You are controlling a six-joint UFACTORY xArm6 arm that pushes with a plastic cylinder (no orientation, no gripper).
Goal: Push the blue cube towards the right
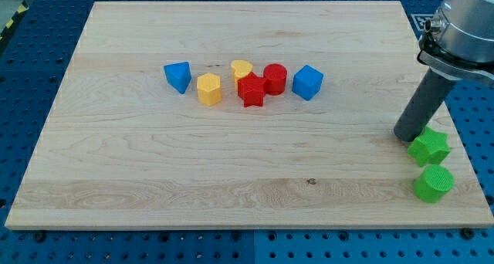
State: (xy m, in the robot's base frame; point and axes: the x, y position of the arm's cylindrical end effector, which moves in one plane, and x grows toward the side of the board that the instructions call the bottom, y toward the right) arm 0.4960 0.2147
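- Blue cube [307, 82] sat at the right end of the central cluster, beside the red cylinder [275, 79].
- You had my tip [409, 135] well right of it, touching the green star [429, 147].
- No gripper: just a rod.

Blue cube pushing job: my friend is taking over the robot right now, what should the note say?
My tip: at the view's right, just left of the green star block, far from the blue cube.
Blue cube: at the right end of the row, beside the red cylinder. The other blue block sits at the row's left end.
Done: no sign of pushing yet.
Left: bring the tip round to the cube's left side and push it right.
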